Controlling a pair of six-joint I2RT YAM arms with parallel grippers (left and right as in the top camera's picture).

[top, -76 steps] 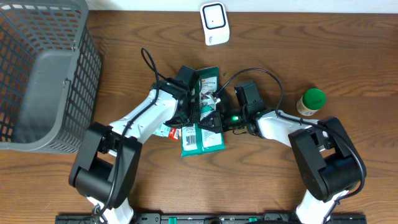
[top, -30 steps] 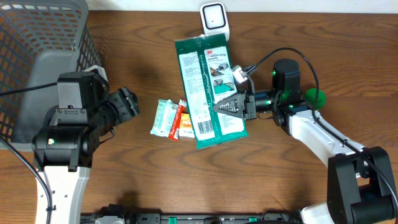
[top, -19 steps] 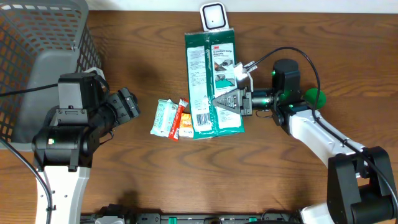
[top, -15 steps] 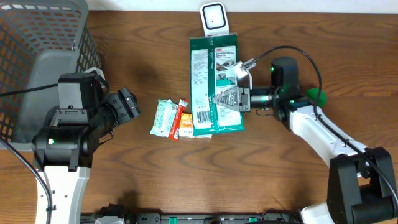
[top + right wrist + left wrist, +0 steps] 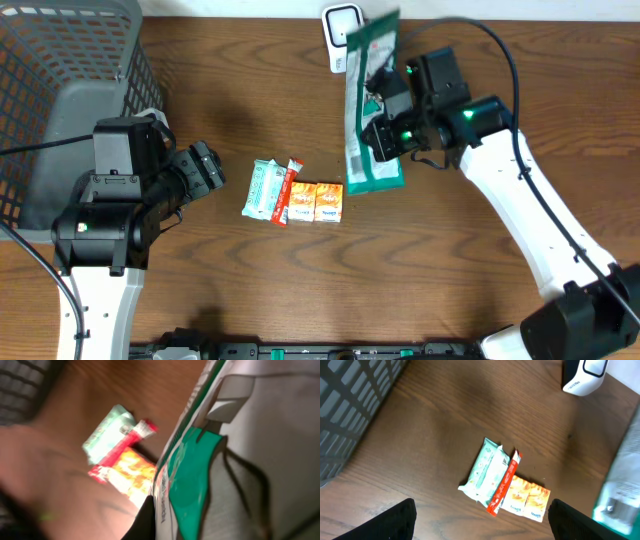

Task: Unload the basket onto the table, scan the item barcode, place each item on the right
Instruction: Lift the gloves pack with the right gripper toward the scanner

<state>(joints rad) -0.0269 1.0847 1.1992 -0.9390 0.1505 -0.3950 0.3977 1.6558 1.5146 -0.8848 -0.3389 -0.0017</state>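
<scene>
The flat, glossy green pack (image 5: 362, 160) hangs tilted above the table (image 5: 450, 290), its top edge just beside the white, rounded scanner (image 5: 341, 36). The right gripper (image 5: 385, 130) is closed on the pack's edge. Four small packets lie together on the brown wood: one soft mint-green packet (image 5: 264, 189), one thin red stick (image 5: 288, 192) and two orange packets (image 5: 321, 201). The left gripper (image 5: 205, 172) stands wide apart and holds nothing. One grey plastic lattice basket (image 5: 130, 110) sits on the left; only its solid floor shows inside.
</scene>
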